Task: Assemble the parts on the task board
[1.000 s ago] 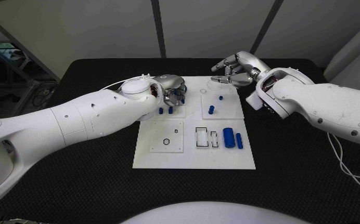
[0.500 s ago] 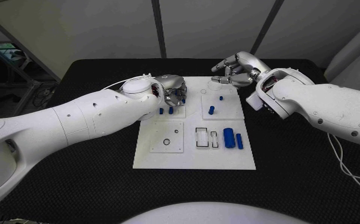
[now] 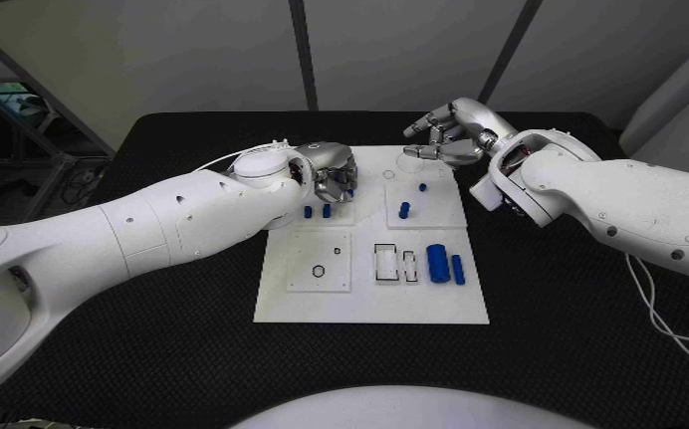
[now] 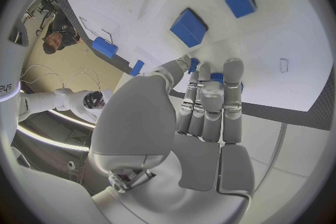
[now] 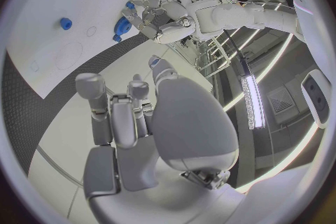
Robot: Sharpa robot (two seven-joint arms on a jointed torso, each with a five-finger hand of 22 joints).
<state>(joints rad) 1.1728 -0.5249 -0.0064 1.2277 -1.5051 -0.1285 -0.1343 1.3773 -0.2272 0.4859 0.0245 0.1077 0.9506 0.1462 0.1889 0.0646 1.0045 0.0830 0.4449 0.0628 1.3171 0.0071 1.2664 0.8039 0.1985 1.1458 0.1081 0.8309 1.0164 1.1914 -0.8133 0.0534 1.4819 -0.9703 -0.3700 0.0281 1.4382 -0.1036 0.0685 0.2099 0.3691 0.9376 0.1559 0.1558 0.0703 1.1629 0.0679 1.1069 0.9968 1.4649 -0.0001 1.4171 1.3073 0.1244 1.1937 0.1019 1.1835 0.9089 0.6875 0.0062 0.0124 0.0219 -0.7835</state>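
Plainly, no writing reads on the task board (image 3: 370, 300) or parts (image 3: 436, 258).

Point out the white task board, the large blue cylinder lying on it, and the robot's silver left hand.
white task board (image 3: 370, 305), head view, bare near edge.
large blue cylinder (image 3: 436, 258), head view, mid-body.
silver left hand (image 3: 332, 168), head view, its back.

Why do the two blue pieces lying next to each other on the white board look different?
The fat blue piece is thicker than the thin blue piece beside it. The fat one reaches nearer the board's far edge, the thin one nearer the robot. Both are blue, lie flat on the task board, and neither hand touches them.
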